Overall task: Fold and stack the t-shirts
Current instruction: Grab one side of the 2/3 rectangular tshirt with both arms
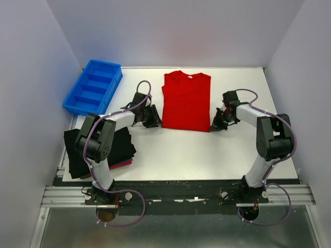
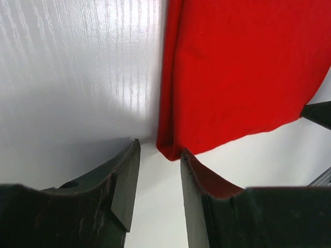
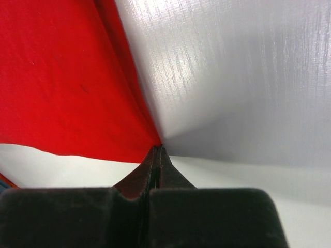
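Nearest you, at the counter's (image 1: 181, 155) left edge, the folded stack (image 1: 124, 144) of black and dark-red t-shirts is lying partly hidden under the left arm (image 1: 98, 139), so you cannot count them. Further in, your left gripper (image 2: 160, 150) is hanging released, with the red t-shirt's (image 1: 186, 101) near left corner just ahead of its tips, not yet caught. Your right gripper (image 3: 158, 150) is clenching the near right corner; how much cloth it is pinching is hidden. The red t-shirt is lying flat mid-counter, sleeves tucked in, so you are probably starting the hem-to-collar fold. Next, the left needs closing on its corner before both lift together. Farthest left, the blue bin (image 1: 93, 87) is sitting well apart.
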`<state>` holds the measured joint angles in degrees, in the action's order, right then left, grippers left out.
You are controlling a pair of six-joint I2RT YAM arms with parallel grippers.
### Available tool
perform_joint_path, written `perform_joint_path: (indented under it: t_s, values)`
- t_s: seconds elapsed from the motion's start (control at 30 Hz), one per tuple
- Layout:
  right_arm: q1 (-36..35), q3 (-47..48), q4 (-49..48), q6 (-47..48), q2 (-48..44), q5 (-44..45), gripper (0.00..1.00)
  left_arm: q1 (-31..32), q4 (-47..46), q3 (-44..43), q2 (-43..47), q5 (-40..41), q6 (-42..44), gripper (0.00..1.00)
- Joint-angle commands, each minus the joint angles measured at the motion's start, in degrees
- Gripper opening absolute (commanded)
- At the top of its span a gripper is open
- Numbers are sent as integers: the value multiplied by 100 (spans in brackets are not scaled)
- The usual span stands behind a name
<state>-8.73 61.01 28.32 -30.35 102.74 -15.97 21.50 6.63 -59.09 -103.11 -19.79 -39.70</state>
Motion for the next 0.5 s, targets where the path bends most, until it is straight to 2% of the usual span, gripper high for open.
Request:
perform_joint_path:
  t_s: [0.0,0.27,0.47]
  values:
    - [-41,-19,16,64,27,-38,1,65,66,-261,-385,-244,147,46]
    - [-41,-11,42,55,-35,-21,1,109,49,-138,-420,-51,86,38]
    - [-41,16,60,55,-70,-47,1,214,-31,-120,-569,-43,33,38]
